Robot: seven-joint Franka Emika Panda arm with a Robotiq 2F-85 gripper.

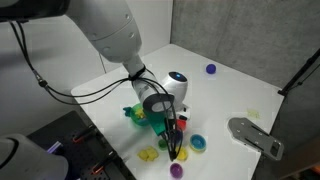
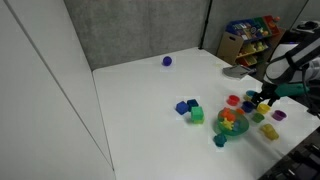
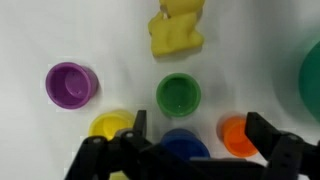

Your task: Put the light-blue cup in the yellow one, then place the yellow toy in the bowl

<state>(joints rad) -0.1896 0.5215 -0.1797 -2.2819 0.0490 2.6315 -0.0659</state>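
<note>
Since the yellow toy (image 3: 177,30), lying just beyond the green cup (image 3: 180,95), looks light, lumpy and probably a little slippery, the gripper (image 3: 197,128), its jaws spread wide above a blue cup (image 3: 185,150), should pinch it across its narrower middle.

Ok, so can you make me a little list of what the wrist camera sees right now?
top: yellow toy
left: purple cup
middle: green cup
right edge: bowl
bottom row: yellow cup, blue cup, orange cup
tool: open, holding nothing, over the blue cup
</note>
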